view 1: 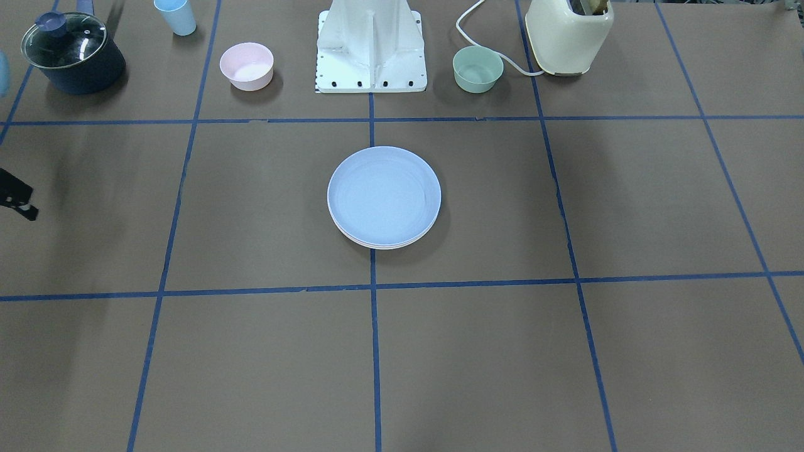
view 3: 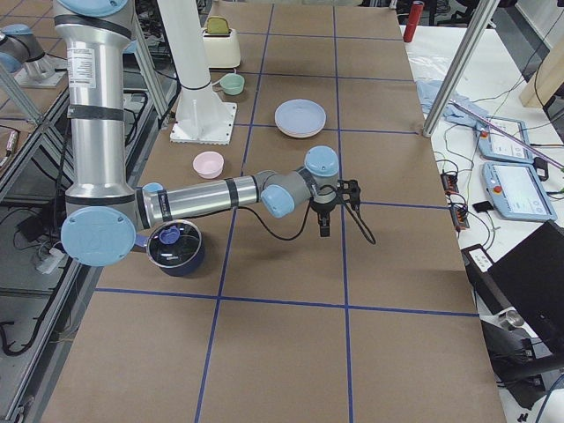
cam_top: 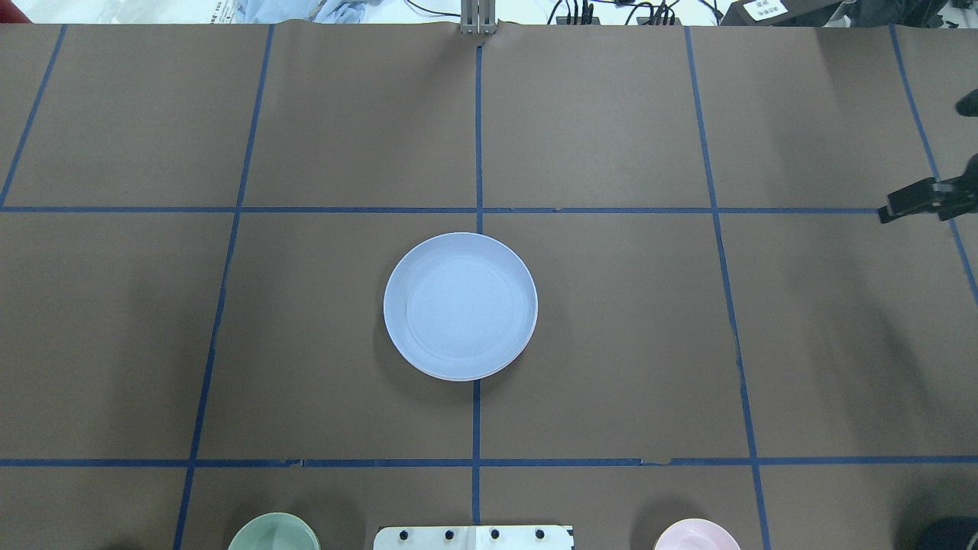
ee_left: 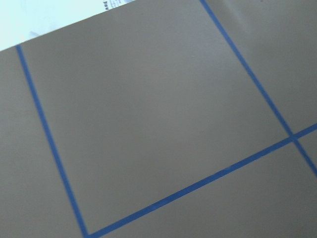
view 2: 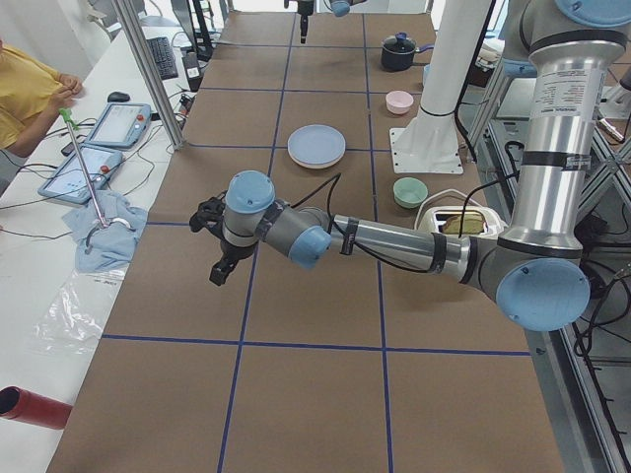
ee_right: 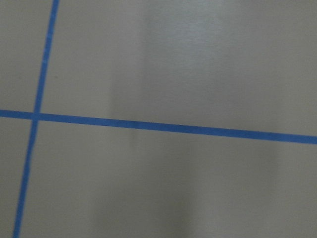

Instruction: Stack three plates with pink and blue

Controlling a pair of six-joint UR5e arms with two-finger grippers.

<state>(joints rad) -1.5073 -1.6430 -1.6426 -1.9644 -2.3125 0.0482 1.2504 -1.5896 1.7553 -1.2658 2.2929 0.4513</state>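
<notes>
The pale blue plate (view 1: 384,194) lies on top of a stack at the table's centre, also in the overhead view (cam_top: 460,305). Thin pale rims of plates under it (view 1: 377,246) show at its edge; I cannot tell their colours. My right gripper (cam_top: 886,213) hangs at the table's right side, far from the stack, empty, its fingers wide open. My left gripper (view 2: 219,271) shows only in the exterior left view, far from the stack at the table's other end; I cannot tell if it is open or shut.
Near the robot base (view 1: 370,56) stand a small pink bowl (view 1: 247,65), a mint-green bowl (view 1: 478,68), a cream toaster (view 1: 568,34), a dark lidded pot (view 1: 72,53) and a pale blue cup (view 1: 176,16). Both wrist views show brown table with blue tape lines, the left one also a white surface past the table's edge.
</notes>
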